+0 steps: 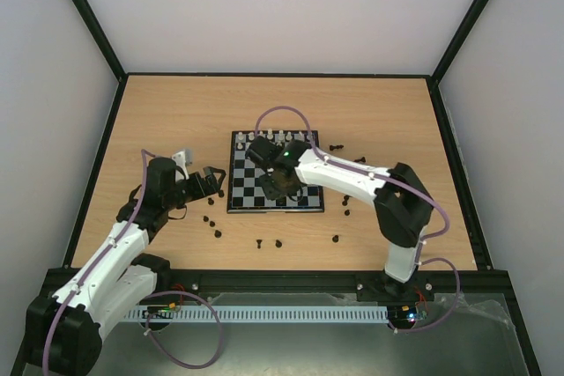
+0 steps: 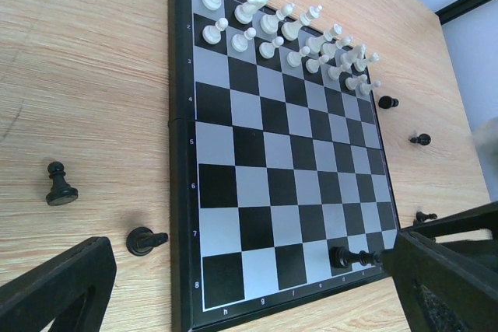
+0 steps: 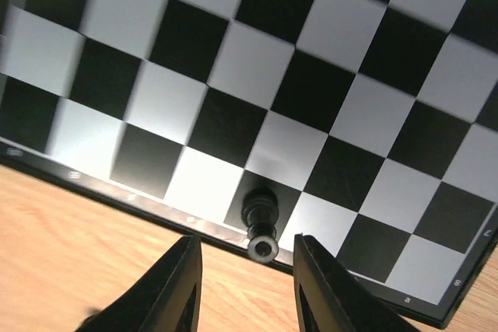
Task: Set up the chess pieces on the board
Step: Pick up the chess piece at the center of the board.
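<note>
The board (image 1: 251, 184) lies mid-table, with white chess pieces (image 1: 273, 136) standing in two rows along its far edge. My right gripper (image 1: 280, 184) hovers over the near edge of the board (image 3: 311, 91). In the right wrist view this gripper (image 3: 245, 246) is open, its fingers on either side of an upright black piece (image 3: 261, 219) on a near-row square, not touching it. The left wrist view also shows that black piece (image 2: 348, 256) and the white rows (image 2: 296, 36). My left gripper (image 1: 214, 182) stands open and empty beside the board's left edge (image 2: 180, 192).
Loose black pieces lie on the wooden table: some left of the board (image 1: 211, 222), some in front (image 1: 280, 242) (image 1: 336, 238), others to its right (image 1: 346, 202) (image 1: 335, 146). A black pawn (image 2: 58, 184) stands and another piece (image 2: 144, 240) lies close to the left gripper. Black frame rails edge the table.
</note>
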